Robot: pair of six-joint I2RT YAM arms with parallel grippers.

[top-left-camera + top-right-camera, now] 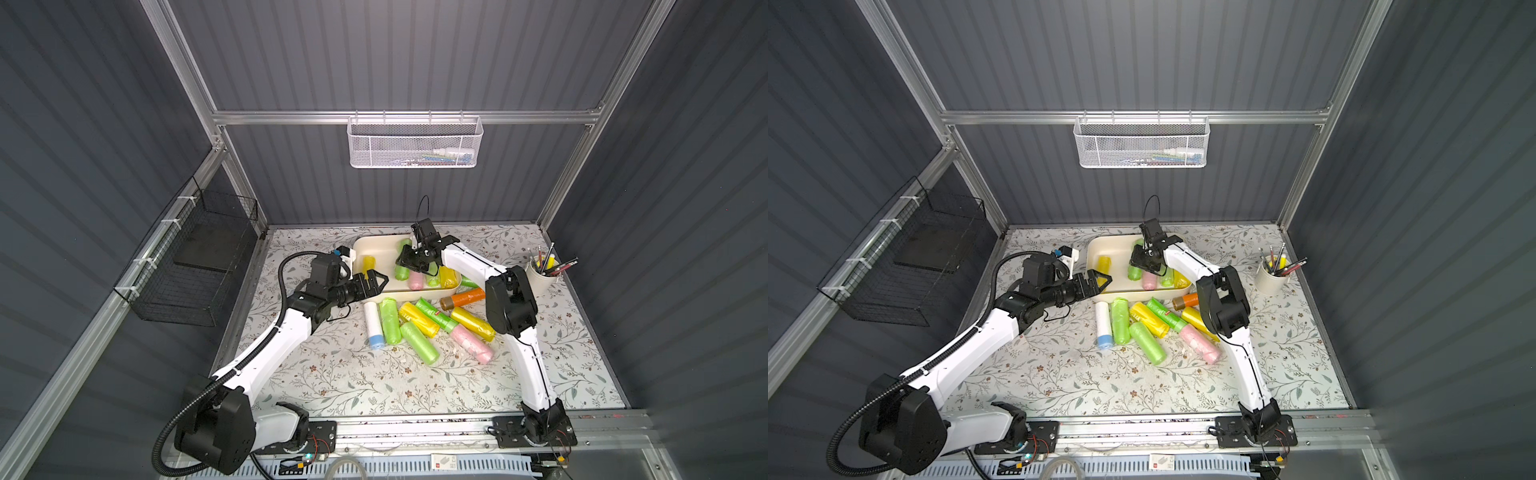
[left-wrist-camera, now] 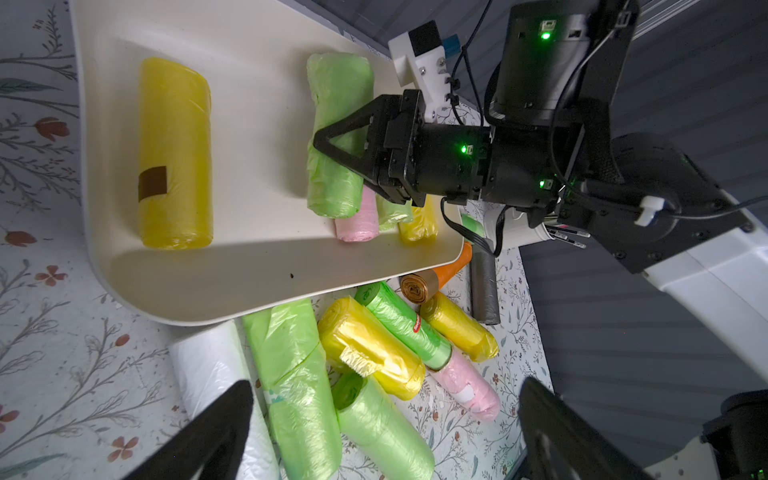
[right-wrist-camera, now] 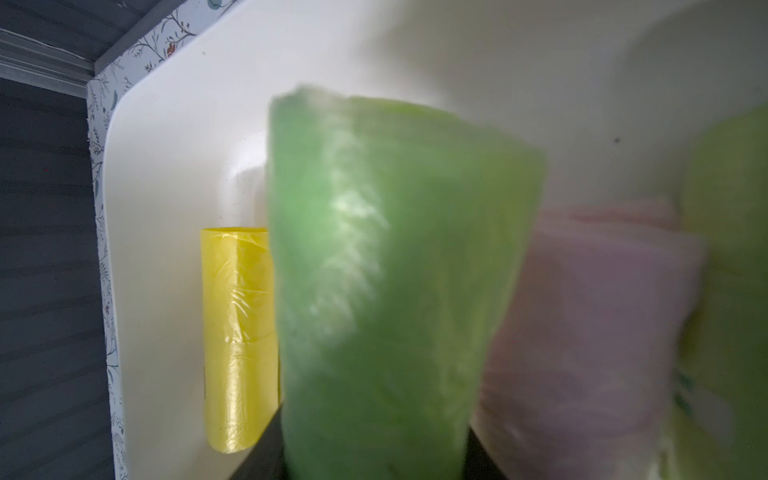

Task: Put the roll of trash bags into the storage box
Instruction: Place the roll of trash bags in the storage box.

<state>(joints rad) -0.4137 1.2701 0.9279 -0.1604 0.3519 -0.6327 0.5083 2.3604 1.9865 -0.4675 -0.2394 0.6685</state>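
Note:
The cream-white storage box [image 1: 374, 245] [image 1: 1100, 249] [image 2: 257, 145] [image 3: 174, 166] stands at the back middle of the table. My right gripper [image 1: 409, 261] [image 1: 1144, 261] [image 2: 357, 164] [image 3: 374, 451] hangs over the box, shut on a light-green roll of trash bags [image 1: 401, 271] [image 2: 336, 95] [image 3: 395, 270]. That roll is low inside the box, beside a pink roll [image 2: 357, 220] [image 3: 582, 332]. A yellow roll [image 1: 368, 264] [image 2: 174, 153] lies apart in the box. My left gripper [image 1: 373, 284] [image 1: 1098, 282] [image 2: 382, 436] is open at the box's front left corner, above the loose rolls.
Several loose rolls lie in front of the box: white-and-blue [image 1: 372, 324], green [image 1: 390, 320], yellow [image 1: 417, 318], pink [image 1: 473, 343], orange [image 1: 465, 298]. A cup of pens [image 1: 542, 276] stands at the right. A white mesh basket [image 1: 414, 141] and a black wire basket [image 1: 195, 257] hang on the walls.

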